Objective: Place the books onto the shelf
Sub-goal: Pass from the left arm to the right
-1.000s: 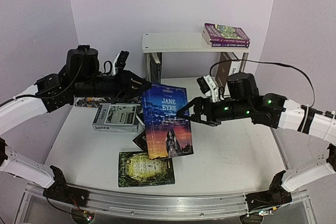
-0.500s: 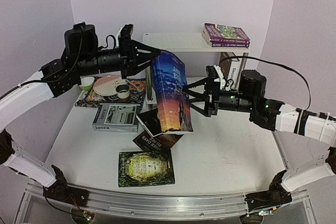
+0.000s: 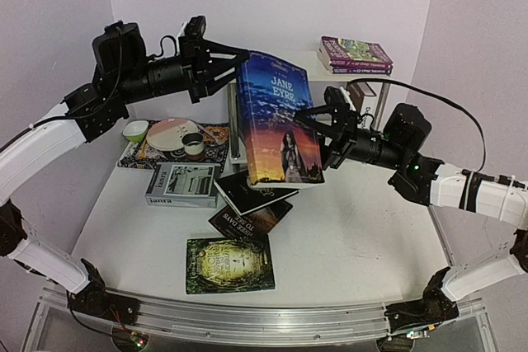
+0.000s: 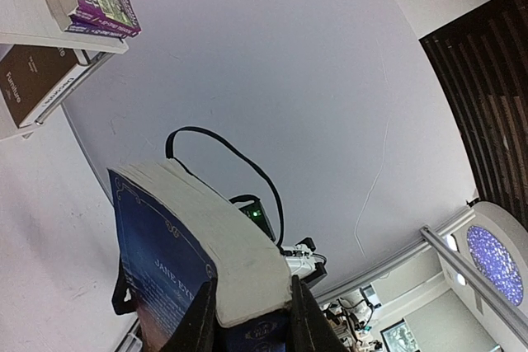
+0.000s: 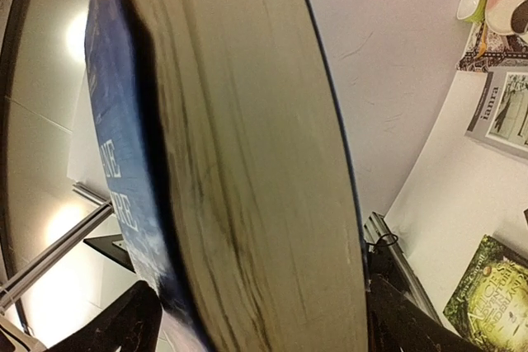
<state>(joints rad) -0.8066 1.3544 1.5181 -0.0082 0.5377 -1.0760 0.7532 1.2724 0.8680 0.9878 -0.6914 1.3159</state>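
A blue "Jane Eyre" book (image 3: 280,121) hangs upright in the air in front of the white shelf (image 3: 268,66). My left gripper (image 3: 239,63) is shut on its upper left corner; in the left wrist view the fingers (image 4: 202,319) pinch the page block (image 4: 214,237). My right gripper (image 3: 318,131) straddles the book's right edge, jaws wide on either side of the pages (image 5: 247,162) with its fingers (image 5: 124,323) close to both covers. Two purple paperbacks (image 3: 355,55) lie on the shelf's top tier. A brown book (image 4: 33,88) stands on the lower tier.
On the table lie a grey book (image 3: 183,185), a black book (image 3: 252,194), a dark book (image 3: 247,220) and a green book (image 3: 229,263). A patterned mat with dishes (image 3: 173,139) sits at the back left, beside the shelf's legs.
The left arm has lifted the Jane Eyre book from low over the table to upright before the shelf. The right gripper followed, came round its right edge and narrowed slightly.
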